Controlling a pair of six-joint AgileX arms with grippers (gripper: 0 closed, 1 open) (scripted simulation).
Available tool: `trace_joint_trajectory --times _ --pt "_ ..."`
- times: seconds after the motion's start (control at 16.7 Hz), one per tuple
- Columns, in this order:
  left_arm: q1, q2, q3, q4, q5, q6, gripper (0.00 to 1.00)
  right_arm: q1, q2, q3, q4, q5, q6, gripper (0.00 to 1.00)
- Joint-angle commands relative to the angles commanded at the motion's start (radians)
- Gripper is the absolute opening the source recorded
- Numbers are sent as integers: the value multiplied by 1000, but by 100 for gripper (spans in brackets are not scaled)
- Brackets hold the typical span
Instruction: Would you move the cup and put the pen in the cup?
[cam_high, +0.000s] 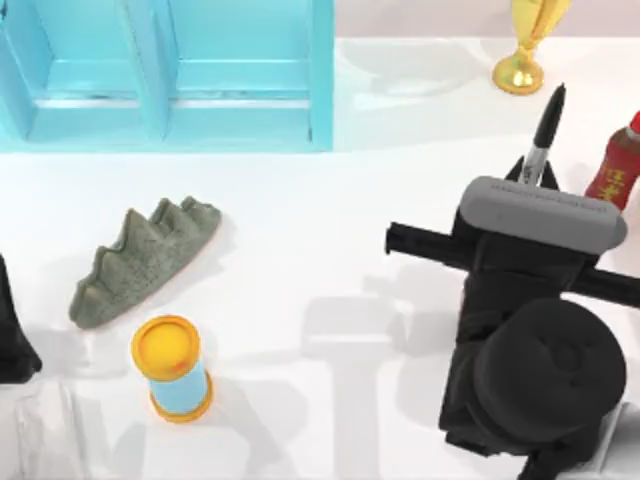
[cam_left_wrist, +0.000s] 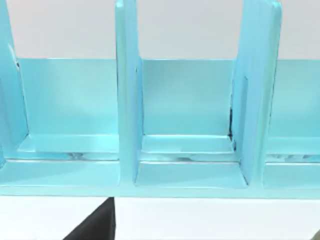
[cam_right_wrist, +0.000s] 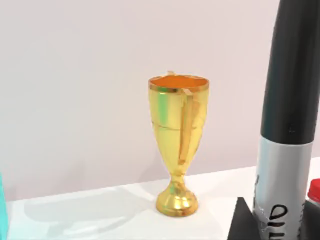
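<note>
My right gripper (cam_high: 530, 172) is at the right of the table, shut on the pen (cam_high: 546, 132). The pen is slim and black with a grey label band, and its capped end points toward the table's far edge. Close up in the right wrist view, the pen (cam_right_wrist: 287, 125) stands upright in that gripper (cam_right_wrist: 280, 227), with a dark fingertip (cam_right_wrist: 241, 222) beside its band. The cup is out of view. My left arm (cam_high: 12, 335) is parked at the left edge of the table.
A light blue shelf rack (cam_high: 170, 75) fills the far left. A gold trophy (cam_high: 522, 60) and a red bottle (cam_high: 620, 165) stand beyond the right arm. A grey-green spiky object (cam_high: 145, 260) and a blue cylinder with yellow ends (cam_high: 172, 368) sit at the left.
</note>
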Motion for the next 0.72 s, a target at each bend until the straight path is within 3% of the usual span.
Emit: trace_joint_trajectory --times 0.36,0.72 --pt "0 0 0 0 0 0 100 -10 4 1 -20 -11 21 0" --pt "0 0 0 0 0 0 100 -10 4 1 -20 -11 21 45"
